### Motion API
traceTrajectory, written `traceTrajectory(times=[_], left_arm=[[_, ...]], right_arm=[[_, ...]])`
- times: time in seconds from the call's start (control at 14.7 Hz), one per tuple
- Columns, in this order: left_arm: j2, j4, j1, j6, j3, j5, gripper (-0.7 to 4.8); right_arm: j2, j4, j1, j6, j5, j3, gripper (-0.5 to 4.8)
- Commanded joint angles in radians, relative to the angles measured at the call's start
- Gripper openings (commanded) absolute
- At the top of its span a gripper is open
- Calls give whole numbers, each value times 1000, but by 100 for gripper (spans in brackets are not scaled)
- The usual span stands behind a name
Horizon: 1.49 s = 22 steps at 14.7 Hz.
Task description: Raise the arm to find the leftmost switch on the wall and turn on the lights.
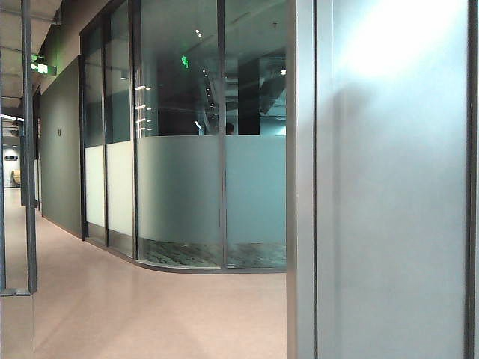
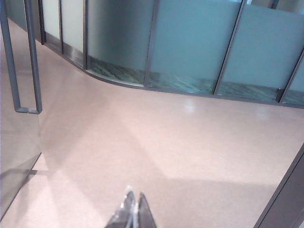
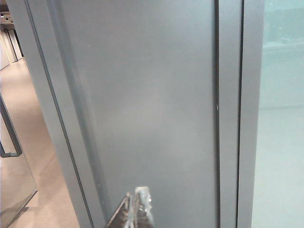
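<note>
- The left gripper hangs above the pale pinkish floor, its translucent fingertips pressed together and holding nothing.
- Well ahead of the left gripper runs a curved frosted-glass partition with dark metal frames; off to one side hangs a clear glass door with a long grey bar handle.
- The right gripper faces a flat grey wall panel close in front of it, its fingertips also closed together and empty.
- Beside that panel, past a dark vertical seam, stands pale frosted glass.
- No wall switch can be made out for certain in any view, so its place cannot be told.
- In the exterior view neither gripper appears; the grey panel fills the right side.
</note>
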Motion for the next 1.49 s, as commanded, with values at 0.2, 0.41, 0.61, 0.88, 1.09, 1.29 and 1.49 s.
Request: traceTrajectory(times=[0.2, 0.41, 0.61, 0.88, 1.09, 1.29, 1.49], left_arm=[[-1, 5, 2, -6, 3, 4, -5], [-1, 29, 8, 108, -45, -13, -4], [-1, 264, 57, 56, -230, -4, -4], [-1, 377, 86, 37, -315, -3, -4], [-1, 381, 135, 35, -343, 115, -4], [-1, 381, 134, 23, -361, 114, -5], [-1, 388, 132, 28, -361, 79, -4]], right_arm=[[0, 14, 1, -3, 4, 3, -1], [0, 14, 1, -3, 4, 3, -1], [0, 14, 1, -3, 4, 3, -1], [-1, 14, 1, -3, 4, 3, -1], [-1, 13, 1, -3, 4, 3, -1], [-1, 14, 1, -3, 4, 3, -1], [-1, 14, 2, -3, 4, 3, -1]])
